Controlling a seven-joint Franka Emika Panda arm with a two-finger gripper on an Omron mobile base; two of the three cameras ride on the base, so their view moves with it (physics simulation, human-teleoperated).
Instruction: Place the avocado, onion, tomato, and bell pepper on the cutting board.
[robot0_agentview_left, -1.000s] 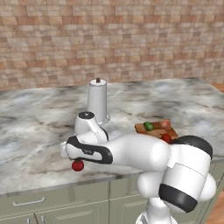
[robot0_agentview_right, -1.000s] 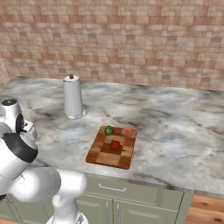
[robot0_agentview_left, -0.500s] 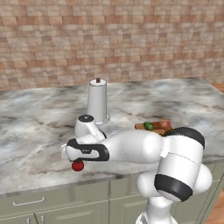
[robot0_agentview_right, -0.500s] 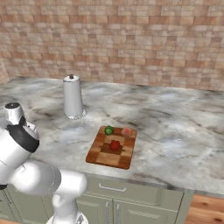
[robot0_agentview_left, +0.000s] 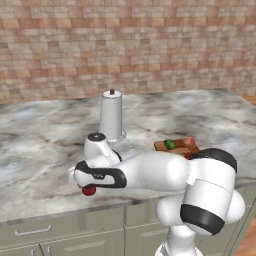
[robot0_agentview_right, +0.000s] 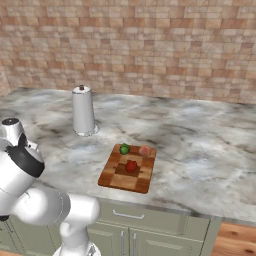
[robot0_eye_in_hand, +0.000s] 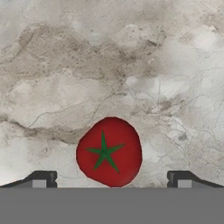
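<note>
- A glossy deep-red round tomato (robot0_eye_in_hand: 109, 152) with a green star-shaped stem is seen on the grey marbled counter (robot0_eye_in_hand: 109, 65).
- The two-finger gripper (robot0_eye_in_hand: 109, 178) is spread wide, empty, its tips flanking the tomato.

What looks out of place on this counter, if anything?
Only the tomato: it lies alone on the marble counter near its front edge, far from the cutting board. Nothing is spilled or damaged.
</note>
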